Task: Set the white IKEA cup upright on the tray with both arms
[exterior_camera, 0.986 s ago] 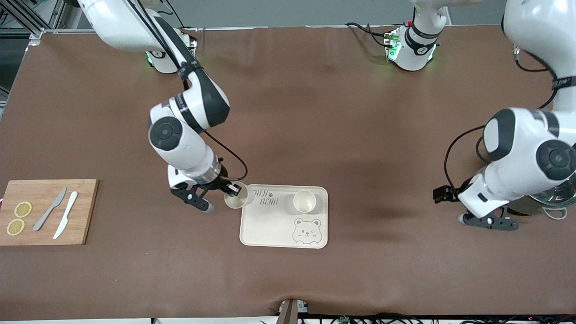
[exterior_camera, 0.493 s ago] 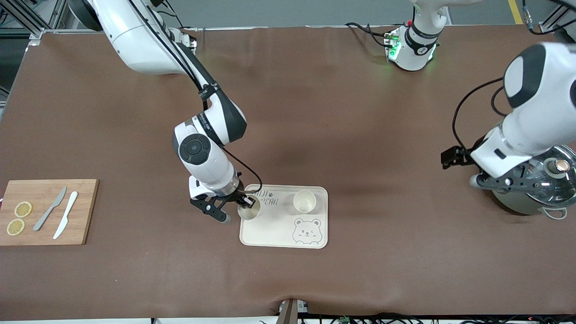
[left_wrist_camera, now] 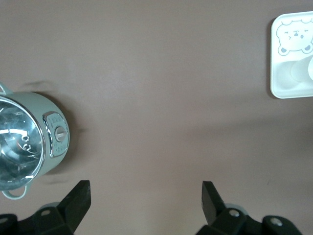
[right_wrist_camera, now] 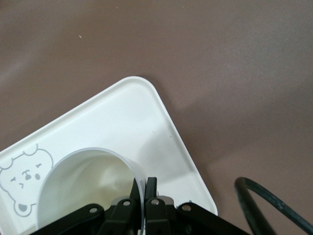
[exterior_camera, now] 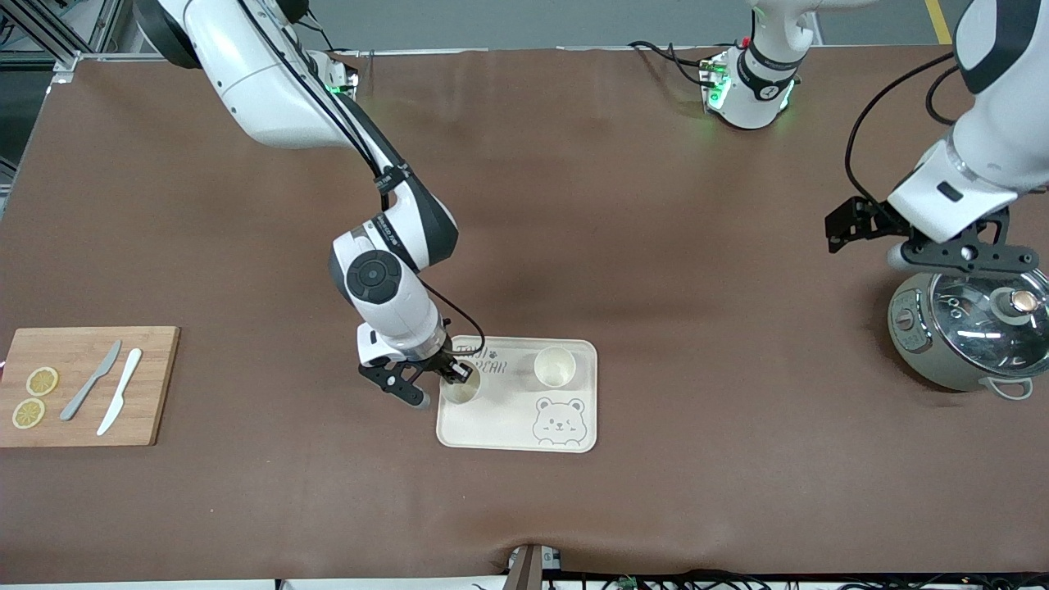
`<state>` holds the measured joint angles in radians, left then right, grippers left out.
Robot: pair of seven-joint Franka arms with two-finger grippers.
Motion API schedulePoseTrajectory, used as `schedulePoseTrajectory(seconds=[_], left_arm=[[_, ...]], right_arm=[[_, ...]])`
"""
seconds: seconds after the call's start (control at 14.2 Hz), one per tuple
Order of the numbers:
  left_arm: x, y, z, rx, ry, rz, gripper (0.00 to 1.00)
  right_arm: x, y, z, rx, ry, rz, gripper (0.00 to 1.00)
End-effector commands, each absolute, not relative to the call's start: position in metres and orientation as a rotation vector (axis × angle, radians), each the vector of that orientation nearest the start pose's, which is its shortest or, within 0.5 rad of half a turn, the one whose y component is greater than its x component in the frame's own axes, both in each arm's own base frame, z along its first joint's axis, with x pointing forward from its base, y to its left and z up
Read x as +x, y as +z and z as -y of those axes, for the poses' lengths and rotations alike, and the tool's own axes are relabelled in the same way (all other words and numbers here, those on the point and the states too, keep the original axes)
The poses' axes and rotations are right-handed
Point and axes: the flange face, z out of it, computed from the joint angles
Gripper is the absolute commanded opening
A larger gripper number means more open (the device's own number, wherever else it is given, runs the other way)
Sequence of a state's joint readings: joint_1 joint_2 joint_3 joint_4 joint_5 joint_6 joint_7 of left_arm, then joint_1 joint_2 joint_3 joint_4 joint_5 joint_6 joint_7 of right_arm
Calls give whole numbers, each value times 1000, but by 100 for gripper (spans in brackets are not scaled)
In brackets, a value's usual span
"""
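The right gripper (exterior_camera: 453,375) and its wrist cover part of the tray's (exterior_camera: 492,426) lettering and one side of the held cup (exterior_camera: 460,392), so whether that cup touches the tray cannot be told, and the pot (left_wrist_camera: 24,142) is cut off at the left wrist view's edge.

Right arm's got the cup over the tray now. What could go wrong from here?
1. The right end effector pinches only the held cup's rim; it could tip on release.
2. It sits near the tray's edge, so it might land on the lip.
3. A second cup stands beside it; drifting could knock it.
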<state>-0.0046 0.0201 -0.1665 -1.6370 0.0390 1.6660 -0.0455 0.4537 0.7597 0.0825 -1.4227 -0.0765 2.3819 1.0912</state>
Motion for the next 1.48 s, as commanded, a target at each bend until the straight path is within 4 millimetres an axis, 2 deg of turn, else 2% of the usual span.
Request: schedulePoseTrajectory(seconds=[0.0, 0.14, 0.35, 0.49, 0.92, 0.99, 1.06, 1.13, 1.27, 1.34, 1.41], left_arm=[[536, 595, 87, -3118, -26, -160, 100], [531, 590, 85, -3115, -38, -164, 100], [527, 567, 80, -3114, -71, -166, 100], [529, 560, 69, -3116, -76, -154, 100], [533, 561, 65, -3139, -93, -136, 100], [535, 561, 64, -3143, -107, -133, 100], [536, 560, 64, -3143, -112, -133, 100], [536, 560, 63, -3143, -115, -130, 100], [533, 568, 58, -3141, -124, -118, 100], [528, 577, 57, -3140, -124, -119, 100], [526, 588, 56, -3139, -127, -119, 100]], right_arm=[[649, 254, -381, -2903, -260, -806, 0], [646, 248, -388, -2896, -269, -800, 0], [643, 241, -393, -2884, -276, -805, 0], [641, 235, -396, -2890, -282, -798, 0], [639, 229, -399, -2894, -302, -805, 0], [639, 228, -399, -2896, -301, -806, 6], [639, 228, -399, -2896, -301, -806, 16], [639, 228, -398, -2895, -301, -808, 19], [639, 229, -399, -2894, -302, -805, 73], [638, 228, -400, -2905, -313, -791, 94], [639, 228, -399, -2921, -336, -769, 100]])
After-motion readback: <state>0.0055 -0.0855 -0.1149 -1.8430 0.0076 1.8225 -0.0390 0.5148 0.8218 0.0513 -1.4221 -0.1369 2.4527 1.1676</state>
